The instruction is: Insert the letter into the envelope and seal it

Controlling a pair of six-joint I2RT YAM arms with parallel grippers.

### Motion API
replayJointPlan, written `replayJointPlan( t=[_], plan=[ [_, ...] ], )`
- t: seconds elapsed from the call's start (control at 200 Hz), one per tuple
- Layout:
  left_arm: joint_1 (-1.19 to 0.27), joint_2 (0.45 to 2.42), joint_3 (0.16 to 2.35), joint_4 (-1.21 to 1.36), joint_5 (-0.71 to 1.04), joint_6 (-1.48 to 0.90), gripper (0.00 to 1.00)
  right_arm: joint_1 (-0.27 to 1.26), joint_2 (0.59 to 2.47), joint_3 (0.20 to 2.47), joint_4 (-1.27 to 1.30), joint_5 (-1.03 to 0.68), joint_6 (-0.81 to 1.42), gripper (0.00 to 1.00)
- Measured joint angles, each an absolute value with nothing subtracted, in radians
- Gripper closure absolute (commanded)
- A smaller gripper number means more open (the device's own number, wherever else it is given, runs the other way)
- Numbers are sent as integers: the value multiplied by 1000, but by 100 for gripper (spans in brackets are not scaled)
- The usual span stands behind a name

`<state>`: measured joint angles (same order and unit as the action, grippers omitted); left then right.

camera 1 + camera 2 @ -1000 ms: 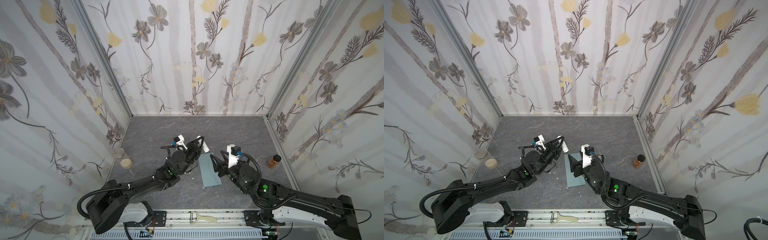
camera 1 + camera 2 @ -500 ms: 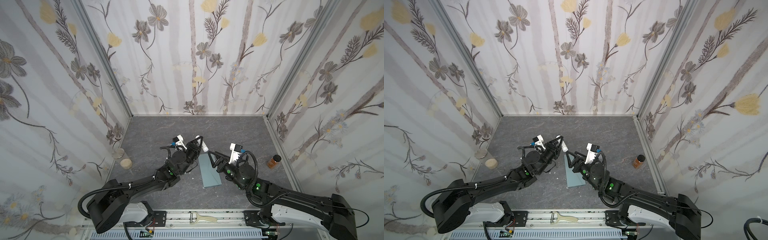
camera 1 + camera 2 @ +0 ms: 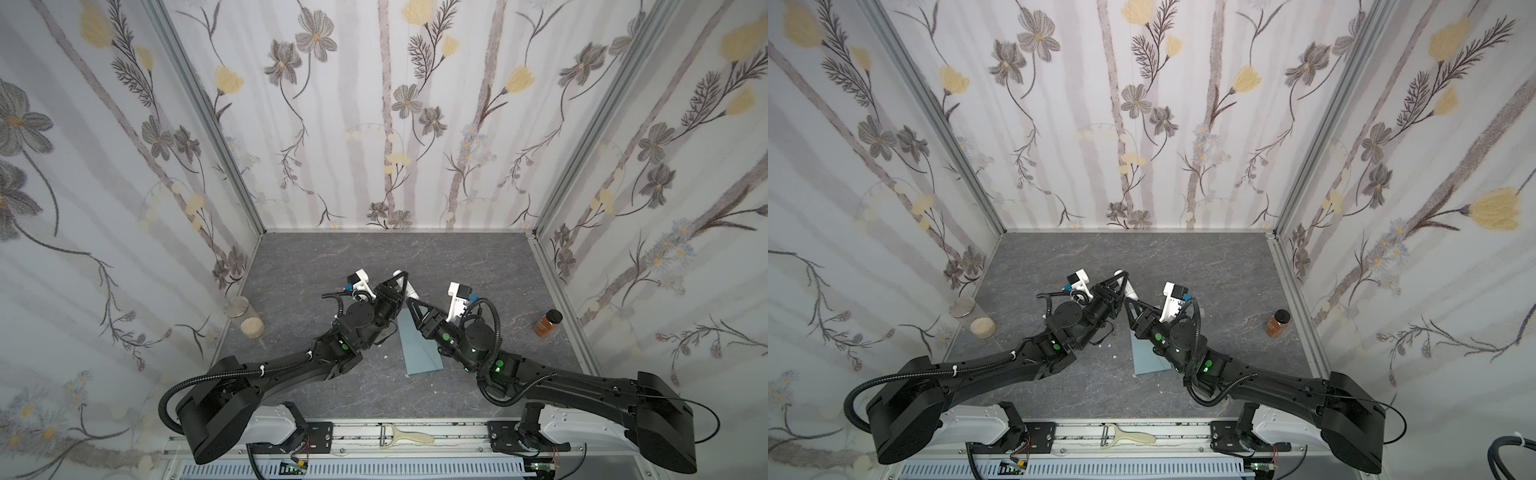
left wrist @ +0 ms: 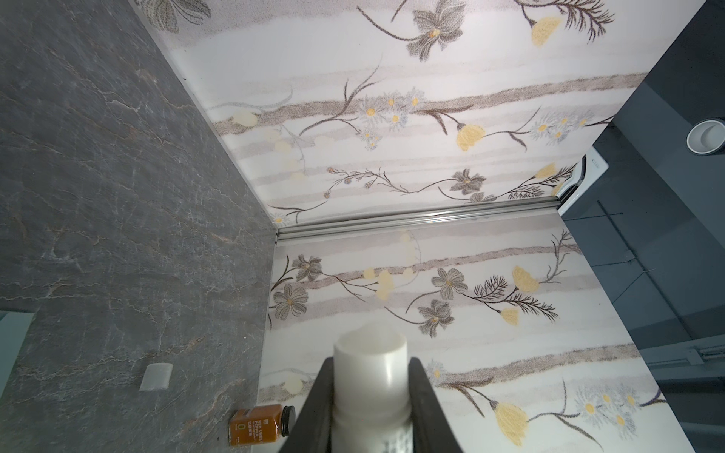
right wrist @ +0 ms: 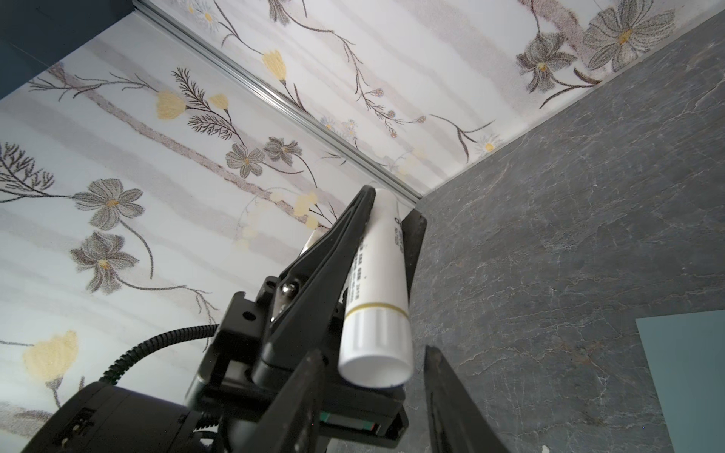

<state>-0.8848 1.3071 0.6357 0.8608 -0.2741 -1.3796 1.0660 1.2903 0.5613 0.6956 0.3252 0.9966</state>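
Note:
My left gripper is shut on a white glue stick, held above the table; both top views show the glue stick. My right gripper stands open around the glue stick's lower end, with a gap on each side, facing the left gripper. The blue-grey envelope lies flat on the table below both grippers, and a corner of the envelope shows in the right wrist view. The letter is out of view.
An amber spice jar stands near the right wall. A glass jar and a round pale lid sit by the left wall. A small pale cap-like piece lies on the grey table. A peeler rests on the front rail.
My right gripper has risen from over the envelope to the glue stick's lower end, and its jaws have narrowed. The left arm has kept still with the glue stick.

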Motion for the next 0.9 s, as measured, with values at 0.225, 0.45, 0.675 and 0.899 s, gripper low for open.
replayJointPlan(
  t=[0.225,0.45,0.675,0.899],
  plan=[
    [-887,1307,636,863,-278,-1380,100,1064,1299,567,714,324,1005,61],
    [-887,1307,636,876,-284,-1380,100,1064,1299,589,685,329,999,64],
    [-887,1307,636,876,-284,-1381,100,1064,1299,591,675,340,993,65],
    [-887,1306,635,874,-284,-1380,100,1064,1295,591,668,348,986,64]
  ],
)
